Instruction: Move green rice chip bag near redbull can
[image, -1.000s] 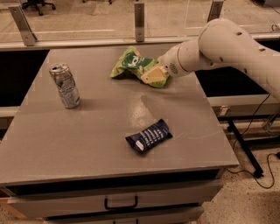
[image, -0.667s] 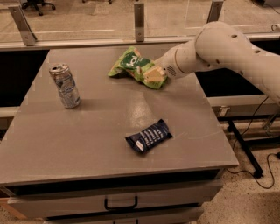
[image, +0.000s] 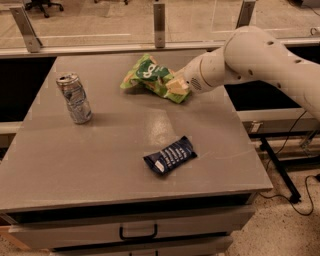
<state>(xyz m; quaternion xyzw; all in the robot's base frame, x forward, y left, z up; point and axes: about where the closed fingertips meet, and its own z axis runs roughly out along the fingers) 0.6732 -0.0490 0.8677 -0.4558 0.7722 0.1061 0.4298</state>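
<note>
The green rice chip bag (image: 150, 76) is light green with a dark green round logo and sits at the back middle of the grey table (image: 115, 165). My gripper (image: 176, 85) is at the bag's right end, shut on the green rice chip bag, with the white arm (image: 250, 55) reaching in from the right. The redbull can (image: 74, 98), slim, silver and blue and dented, stands upright at the left of the table, well apart from the bag.
A small dark blue packet with white stripes (image: 169, 155) lies at the front middle of the table. A glass barrier with metal posts (image: 159, 20) runs behind the table. Drawers with a handle (image: 138, 233) are below the front edge.
The arm and the bag have shifted slightly to the left, toward the can. The can and the blue packet have not moved.
</note>
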